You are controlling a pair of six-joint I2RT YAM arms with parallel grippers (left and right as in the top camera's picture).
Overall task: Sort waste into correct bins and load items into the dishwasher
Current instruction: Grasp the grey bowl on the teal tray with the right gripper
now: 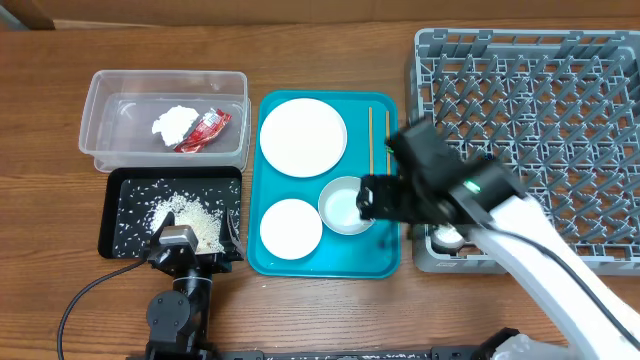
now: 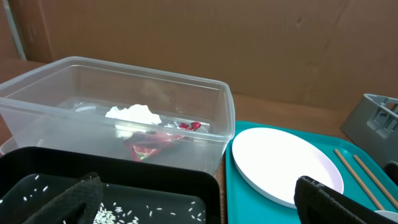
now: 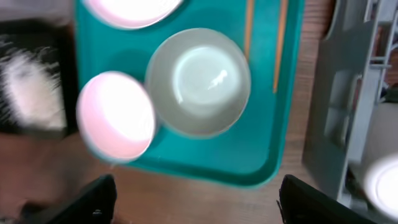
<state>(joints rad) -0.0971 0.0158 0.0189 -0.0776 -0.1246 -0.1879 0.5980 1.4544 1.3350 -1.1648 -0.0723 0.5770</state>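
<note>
Pale bowl (image 3: 199, 81) sits on the teal tray (image 3: 249, 155), at five o'clock from the large plate (image 1: 303, 136). My right wrist view shows it whole; overhead, the arm hides its three o'clock rim. Right fingers (image 3: 93, 200) spread, empty; left fingers (image 2: 326, 199) released by the black tray (image 2: 155, 186).

Wooden table (image 1: 300, 310), plain brown wall (image 2: 249, 43) behind, even light

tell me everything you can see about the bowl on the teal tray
The bowl is round, pale greenish white and glossy, like glazed ceramic or plastic, with a glint of light inside. It stands upright and looks empty. It sits on the teal tray, between the small plate and the chopsticks. Its rim meets the small plate's edge; nothing else touches it.
</note>
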